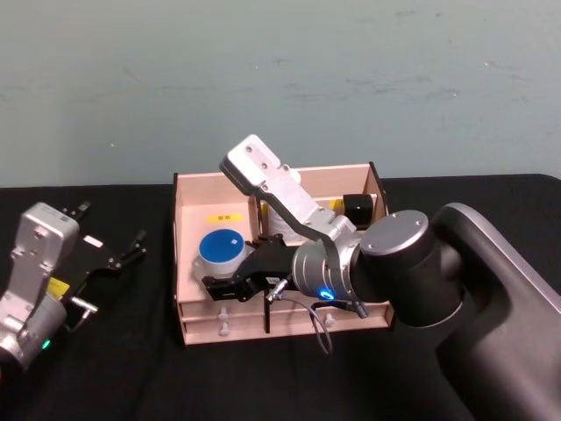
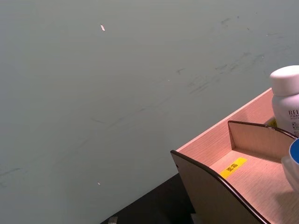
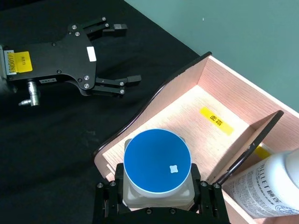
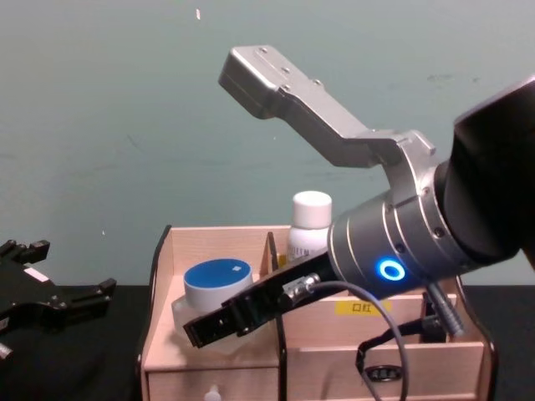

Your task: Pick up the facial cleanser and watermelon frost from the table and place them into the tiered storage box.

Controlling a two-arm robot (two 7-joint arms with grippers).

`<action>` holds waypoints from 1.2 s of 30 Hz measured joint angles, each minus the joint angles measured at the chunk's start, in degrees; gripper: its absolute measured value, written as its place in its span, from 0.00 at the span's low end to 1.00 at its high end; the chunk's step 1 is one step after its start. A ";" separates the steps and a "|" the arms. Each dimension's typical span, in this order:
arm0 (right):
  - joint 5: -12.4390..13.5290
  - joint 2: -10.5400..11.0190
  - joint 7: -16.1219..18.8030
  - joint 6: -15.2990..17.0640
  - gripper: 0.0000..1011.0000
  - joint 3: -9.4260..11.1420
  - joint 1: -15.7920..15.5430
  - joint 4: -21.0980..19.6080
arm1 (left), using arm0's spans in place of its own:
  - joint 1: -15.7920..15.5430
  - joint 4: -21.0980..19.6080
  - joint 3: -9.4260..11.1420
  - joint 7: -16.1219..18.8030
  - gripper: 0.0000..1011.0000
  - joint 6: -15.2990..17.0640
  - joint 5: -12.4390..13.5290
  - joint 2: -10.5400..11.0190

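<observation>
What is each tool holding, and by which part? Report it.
Right tool grips the blue-lidded jar by its sides, over the tiered storage box. Left tool holds nothing.

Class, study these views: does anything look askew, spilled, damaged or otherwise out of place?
Nothing stands out. The storage box sits square on the table, the white bottle stands upright inside it, and the right gripper holds the blue-lidded jar level over the box's left compartment. The left gripper waits open beside the box.
</observation>
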 joint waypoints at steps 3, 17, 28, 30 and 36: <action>-0.15 -0.15 -0.01 -0.03 0.81 -0.01 0.12 0.42 | 0.00 0.00 0.00 0.00 1.00 0.00 0.00 0.00; -1.03 -0.94 -0.35 -0.06 0.81 0.26 0.17 1.65 | 0.00 0.00 0.00 0.00 1.00 0.00 0.00 0.00; -1.01 -0.88 -0.37 0.00 0.86 0.26 0.11 1.66 | 0.00 0.00 0.00 0.00 1.00 0.00 0.00 0.00; -1.01 -0.87 -0.39 0.00 0.91 0.25 0.11 1.66 | 0.00 0.00 0.00 0.00 1.00 0.00 0.00 0.00; -0.91 -0.70 -0.68 -1.67 0.99 1.23 -0.77 0.00 | 0.00 0.00 0.00 0.00 1.00 0.00 0.00 0.00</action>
